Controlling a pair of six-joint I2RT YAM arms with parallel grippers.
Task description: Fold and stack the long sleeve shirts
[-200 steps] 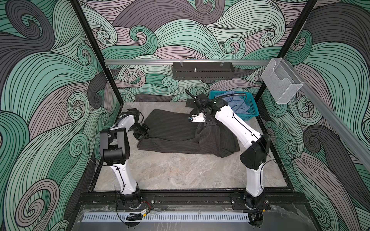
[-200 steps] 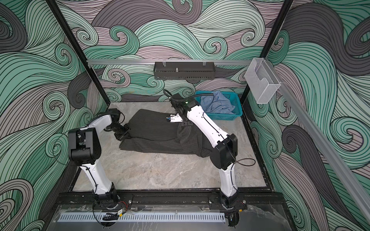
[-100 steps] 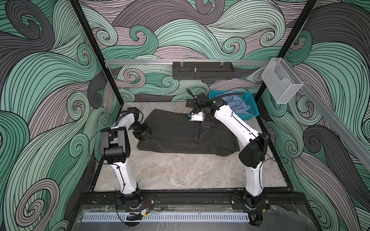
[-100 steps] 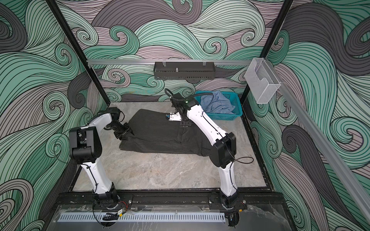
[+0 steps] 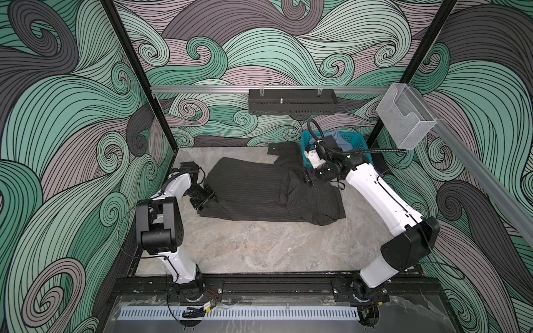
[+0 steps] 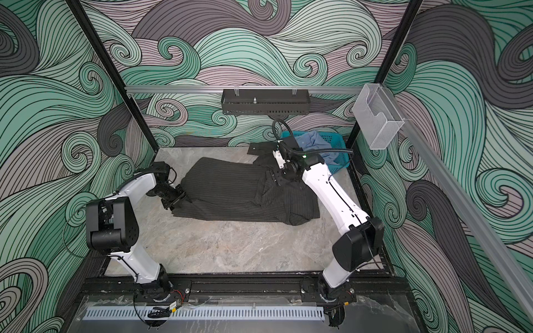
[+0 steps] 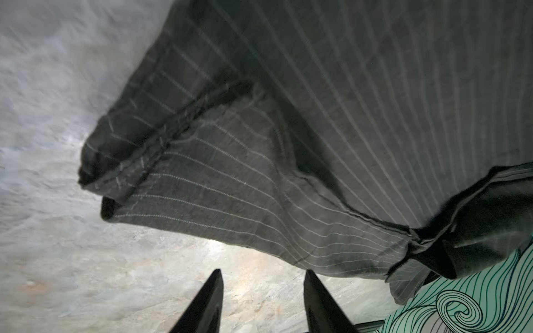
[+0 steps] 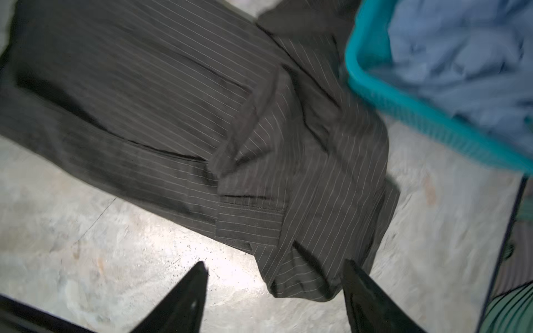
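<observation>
Two shirts are counted: one dark pinstriped shirt (image 5: pixel 253 190) and one light blue shirt (image 8: pixel 461 57). One teal basket (image 8: pixel 403 108) is seen. Two grippers are counted, the left gripper (image 7: pixel 263 274) and the right gripper (image 8: pixel 274 262).

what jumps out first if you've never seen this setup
The dark pinstriped shirt sprawls rumpled across the marble-look tabletop. At the back right, a light blue shirt is heaped in a teal mesh basket. The left gripper and right gripper stand open near the dark shirt's ends.

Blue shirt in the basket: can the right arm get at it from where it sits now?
Probably yes. The right claw is open and empty, close beside the basket, and the blue shirt lies heaped in its open top with nothing over it.
</observation>
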